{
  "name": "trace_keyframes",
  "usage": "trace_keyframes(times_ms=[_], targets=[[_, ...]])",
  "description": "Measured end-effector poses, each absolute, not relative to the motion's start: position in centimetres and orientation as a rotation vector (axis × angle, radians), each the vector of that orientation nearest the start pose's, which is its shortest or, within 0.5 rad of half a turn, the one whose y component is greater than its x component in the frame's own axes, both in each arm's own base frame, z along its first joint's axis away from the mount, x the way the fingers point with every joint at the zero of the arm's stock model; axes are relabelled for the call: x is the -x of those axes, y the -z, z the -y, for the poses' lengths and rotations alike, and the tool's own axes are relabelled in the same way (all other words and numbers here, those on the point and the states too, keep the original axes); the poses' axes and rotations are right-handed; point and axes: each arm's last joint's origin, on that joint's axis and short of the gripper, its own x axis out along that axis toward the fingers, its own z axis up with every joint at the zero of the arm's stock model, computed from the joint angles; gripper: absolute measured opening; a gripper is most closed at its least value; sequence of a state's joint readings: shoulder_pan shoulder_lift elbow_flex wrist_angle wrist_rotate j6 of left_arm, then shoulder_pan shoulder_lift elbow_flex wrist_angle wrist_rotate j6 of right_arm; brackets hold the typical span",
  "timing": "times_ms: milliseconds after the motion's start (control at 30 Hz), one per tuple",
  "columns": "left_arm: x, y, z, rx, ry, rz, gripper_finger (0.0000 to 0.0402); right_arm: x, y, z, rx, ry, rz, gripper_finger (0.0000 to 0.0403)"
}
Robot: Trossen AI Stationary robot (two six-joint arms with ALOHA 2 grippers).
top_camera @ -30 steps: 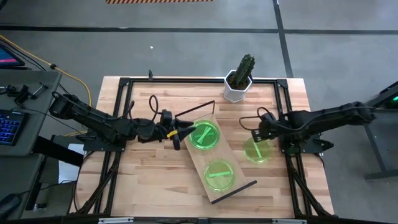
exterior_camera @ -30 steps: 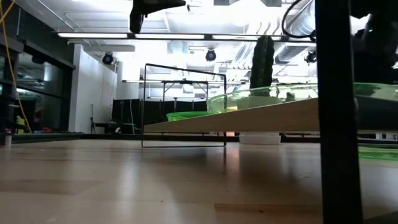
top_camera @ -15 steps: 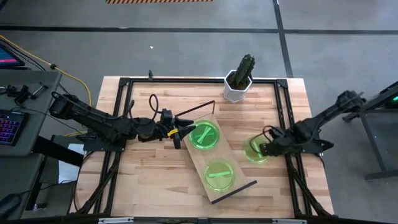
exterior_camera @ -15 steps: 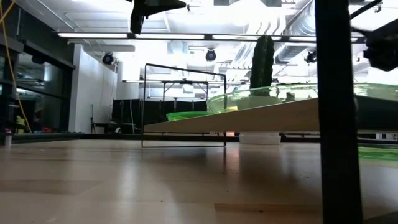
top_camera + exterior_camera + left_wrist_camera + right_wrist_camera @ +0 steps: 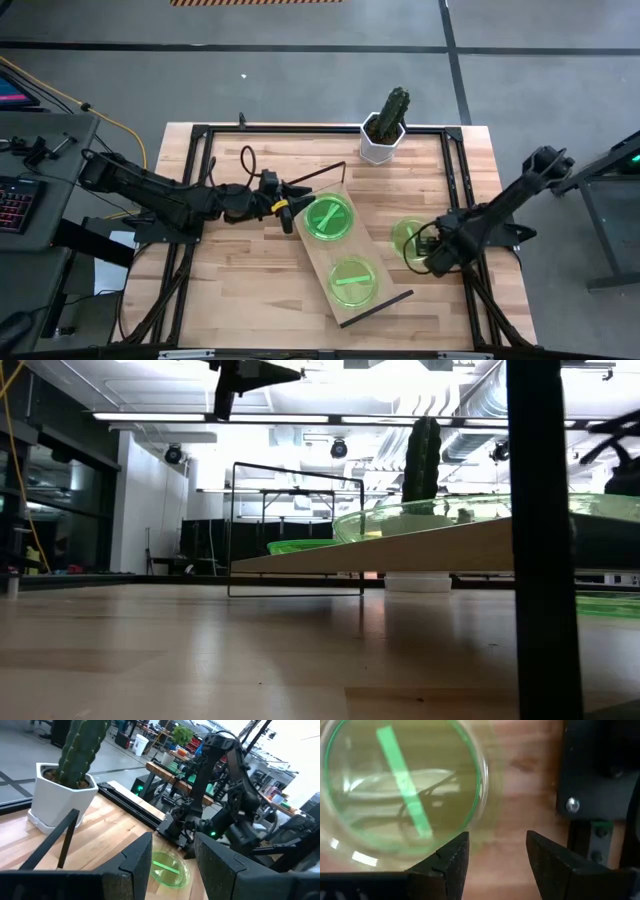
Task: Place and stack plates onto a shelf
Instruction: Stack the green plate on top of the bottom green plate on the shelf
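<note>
The shelf (image 5: pixel 345 255), a light-wood board with dark end frames, lies slantwise mid-table. Three green plates rest on it, two stacked at its far end (image 5: pixel 330 217) and one nearer the front (image 5: pixel 352 281). Another green plate (image 5: pixel 408 238) lies flat on the tabletop to the right; whether more are stacked under it I cannot tell. My right gripper (image 5: pixel 430 256) hangs open at that plate's near right rim (image 5: pixel 470 795), its fingers over bare wood. My left gripper (image 5: pixel 291 207) hovers open in the air by the shelf's far left end frame (image 5: pixel 65 840).
A white hexagonal cactus pot (image 5: pixel 383 138) stands at the table's far edge, behind the shelf. Black frame rails run along the table's sides (image 5: pixel 466 200) and far edge. Bare wood lies open at the near left (image 5: pixel 250 290).
My right gripper has gone from the far side of the tabletop plate toward the table's near edge and tipped down; its arm has risen and swung out to the right. The plate has stayed where it was.
</note>
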State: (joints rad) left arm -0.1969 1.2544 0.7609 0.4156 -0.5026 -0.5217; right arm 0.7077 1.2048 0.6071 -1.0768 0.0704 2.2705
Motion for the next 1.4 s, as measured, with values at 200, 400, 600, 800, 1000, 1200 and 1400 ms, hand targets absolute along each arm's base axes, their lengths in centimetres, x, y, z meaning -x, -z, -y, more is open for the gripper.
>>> trace_keyframes(times_ms=[200,400,600,800,1000,1200,1400], targets=[[-27.3,-28.4,3.8,0.506,-0.277,-0.002,0.0139,-12.7,-15.3,-9.4,-1.047,1.38,-1.099,0.0181],[-27.3,-28.4,3.8,0.521,-0.277,0.0,0.0139,-13.3,-14.3,-8.9,-0.995,1.483,-1.078,0.0181],[-27.3,-28.4,3.8,0.529,-0.274,0.0,0.0139,-14.2,-13.1,-8.8,-0.991,1.524,-1.067,0.0181],[-27.3,-28.4,3.8,0.544,-0.274,0.002,0.0139,-14.6,-12.5,-8.9,-0.98,1.54,-1.058,0.0181],[-27.3,-28.4,3.8,0.544,-0.274,0.002,0.0139,-14.7,-12.5,-8.9,-0.987,1.524,-1.061,0.0136],[-27.3,-28.4,3.8,0.544,-0.274,0.002,0.0139,-14.5,-12.5,-8.8,-0.966,1.522,-1.085,0.0024],[-27.3,-28.4,3.8,0.545,-0.274,0.002,0.0139,-14.5,-12.7,-8.8,-0.963,1.493,-1.077,0.0011]])
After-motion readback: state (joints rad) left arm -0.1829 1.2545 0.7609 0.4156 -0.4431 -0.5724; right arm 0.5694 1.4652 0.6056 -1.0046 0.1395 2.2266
